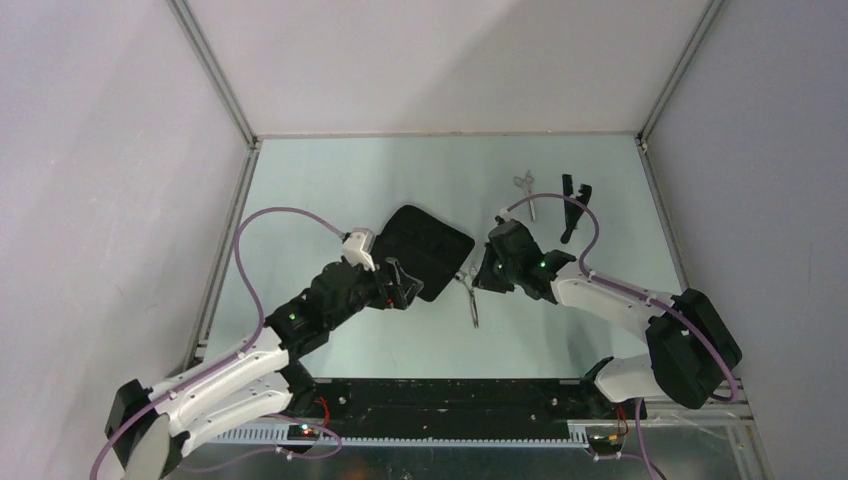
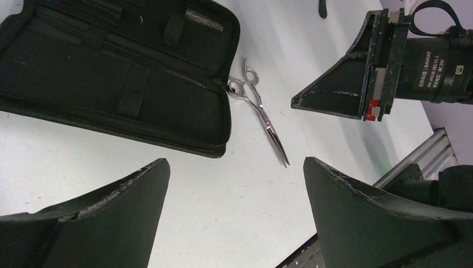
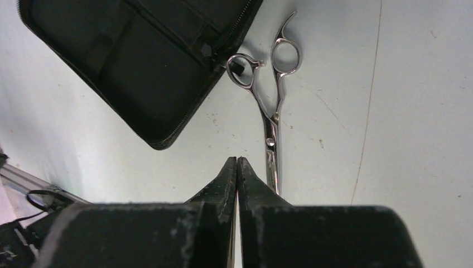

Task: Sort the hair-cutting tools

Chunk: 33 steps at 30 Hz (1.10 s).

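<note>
One pair of silver scissors (image 1: 470,296) lies flat on the table just right of the open black zip case (image 1: 427,250). It also shows in the left wrist view (image 2: 260,110) and the right wrist view (image 3: 271,109). A second pair of silver scissors (image 1: 526,192) and the black comb-like tool (image 1: 572,206) lie at the far right. My left gripper (image 1: 402,288) is open and empty by the case's near edge (image 2: 237,187). My right gripper (image 1: 484,272) is shut and empty, its tips (image 3: 237,163) just right of the near scissors.
The open case (image 2: 111,72) shows its inner straps and pockets, also seen in the right wrist view (image 3: 150,61). My right gripper's body (image 2: 362,67) shows in the left wrist view. Grey walls and a metal frame (image 1: 225,220) enclose the table. A black base rail (image 1: 450,405) runs along the near edge.
</note>
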### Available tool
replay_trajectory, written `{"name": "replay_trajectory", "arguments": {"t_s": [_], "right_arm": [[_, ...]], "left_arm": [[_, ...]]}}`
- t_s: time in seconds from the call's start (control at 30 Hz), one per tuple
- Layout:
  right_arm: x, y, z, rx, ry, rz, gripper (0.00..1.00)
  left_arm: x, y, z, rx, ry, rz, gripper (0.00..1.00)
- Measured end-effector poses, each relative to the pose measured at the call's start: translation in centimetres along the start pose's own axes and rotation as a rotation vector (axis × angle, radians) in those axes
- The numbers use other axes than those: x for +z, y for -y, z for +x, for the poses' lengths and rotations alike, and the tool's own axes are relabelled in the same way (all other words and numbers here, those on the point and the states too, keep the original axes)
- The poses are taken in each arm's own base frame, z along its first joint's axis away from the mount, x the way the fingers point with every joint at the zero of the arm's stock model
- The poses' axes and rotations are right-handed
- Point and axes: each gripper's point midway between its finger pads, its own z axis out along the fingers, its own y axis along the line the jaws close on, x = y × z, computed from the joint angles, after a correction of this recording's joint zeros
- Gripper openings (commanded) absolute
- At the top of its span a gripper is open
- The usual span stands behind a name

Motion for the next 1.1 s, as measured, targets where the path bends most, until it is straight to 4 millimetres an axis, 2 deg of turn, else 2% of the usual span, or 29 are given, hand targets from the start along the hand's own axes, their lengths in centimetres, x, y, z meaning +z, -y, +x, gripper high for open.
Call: {"name": "replay_trajectory", "arguments": {"t_s": [0.03,0.07,0.13,0.17,0.23,0.33,0.53,0.63,0.83,1.1], "right_arm": [[0.0,0.2,0.2,-0.010,-0.008,0.007,0.23],[0.0,0.3,0.3,-0.015,-0.012,0.011,0.35],[0.2,0.9,0.8,-0.049,-0.033,0.029,0.50],[0.3,1.2,1.1,-0.059,-0.045,0.040,0.55],[0.6,2.2,1.8,-0.096,-0.085,0.076,0.58],[0.9,2.6,2.0,-0.145,-0.130,0.119,0.58],[2.5,1.5,0.8,-0.244,-0.164,0.165,0.58],[3.4,1.5,1.5,-0.283,-0.206,0.195,0.54],[4.6,3.0,3.4,-0.335,-0.298,0.276,0.49],[5.2,2.9,3.5,-0.367,-0.317,0.327,0.41]], "left_arm": [[0.1,0.0,0.1,0.000,-0.001,-0.005,0.98],[0.1,-0.1,0.1,0.000,0.003,-0.012,0.98],[0.1,-0.4,-0.2,-0.005,0.019,-0.031,0.99],[0.0,-0.6,-0.3,-0.005,0.025,-0.041,0.99],[-0.3,-1.2,-0.7,-0.008,0.048,-0.074,0.99],[-1.1,-1.8,-1.4,-0.014,0.083,-0.102,1.00],[-2.6,-2.7,-2.5,-0.018,0.140,-0.147,1.00],[-3.0,-3.2,-2.7,-0.018,0.153,-0.169,1.00],[-3.5,-3.9,-2.6,-0.014,0.156,-0.198,1.00],[-3.7,-4.2,-2.5,-0.011,0.156,-0.211,1.00]]}}
